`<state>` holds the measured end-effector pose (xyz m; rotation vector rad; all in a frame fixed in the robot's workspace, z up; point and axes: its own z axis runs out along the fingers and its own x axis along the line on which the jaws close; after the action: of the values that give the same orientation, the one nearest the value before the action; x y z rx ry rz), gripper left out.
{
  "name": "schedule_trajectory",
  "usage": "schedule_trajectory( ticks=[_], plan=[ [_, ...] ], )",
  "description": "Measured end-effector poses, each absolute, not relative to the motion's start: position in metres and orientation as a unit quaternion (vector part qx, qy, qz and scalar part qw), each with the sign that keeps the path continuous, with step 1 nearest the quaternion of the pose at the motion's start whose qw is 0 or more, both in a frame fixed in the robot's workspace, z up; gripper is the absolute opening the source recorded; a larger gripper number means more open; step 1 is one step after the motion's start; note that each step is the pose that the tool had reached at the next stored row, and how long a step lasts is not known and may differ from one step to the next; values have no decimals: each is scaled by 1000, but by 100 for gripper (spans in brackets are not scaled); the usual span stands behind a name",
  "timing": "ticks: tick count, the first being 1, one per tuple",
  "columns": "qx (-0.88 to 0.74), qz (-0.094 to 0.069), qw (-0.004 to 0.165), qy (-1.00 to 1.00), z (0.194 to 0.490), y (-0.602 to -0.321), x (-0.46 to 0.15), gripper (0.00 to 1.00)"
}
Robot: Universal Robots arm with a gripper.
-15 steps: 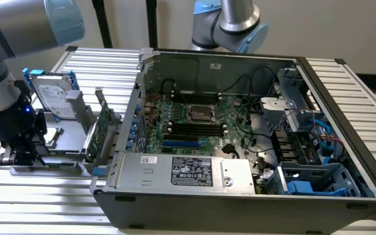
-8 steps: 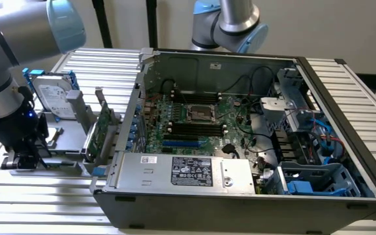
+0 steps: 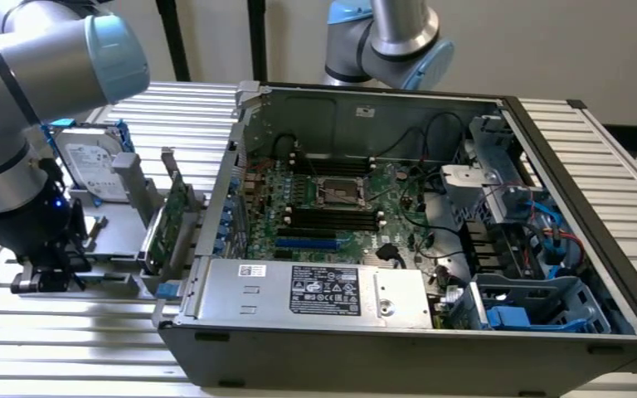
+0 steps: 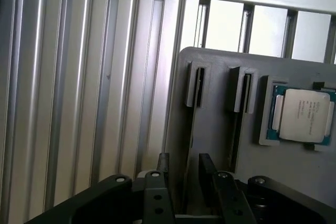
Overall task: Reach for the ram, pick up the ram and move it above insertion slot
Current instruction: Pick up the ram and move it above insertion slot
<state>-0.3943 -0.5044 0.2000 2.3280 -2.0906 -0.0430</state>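
Reach step in hand; hand point(image 4: 184, 167) part open, empty, over grey holder point(image 4: 215, 129); ram point(image 4: 198, 85) apparently edge-on in its slot; grasp calls for fingers point(image 4: 164, 163) straddling it.

Arm point(image 3: 14, 124) bent low — gripper point(image 4: 184, 165) pointing down, jaws apart.

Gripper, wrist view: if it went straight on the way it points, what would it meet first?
Probably the grey holder: the open gripper lines up with its narrow slot. Whether anything stands in that slot is unclear.
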Motion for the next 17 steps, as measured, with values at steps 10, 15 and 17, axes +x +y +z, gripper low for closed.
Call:
schedule_trajectory(
  ticks=[10, 15, 17],
  plan=[
    [738, -21, -2, -675, 198, -504, -394, 36],
    [735, -25, -7, -677, 198, -504, -394, 35],
    [735, -25, -7, -678, 198, -504, -394, 28]
  ],
)
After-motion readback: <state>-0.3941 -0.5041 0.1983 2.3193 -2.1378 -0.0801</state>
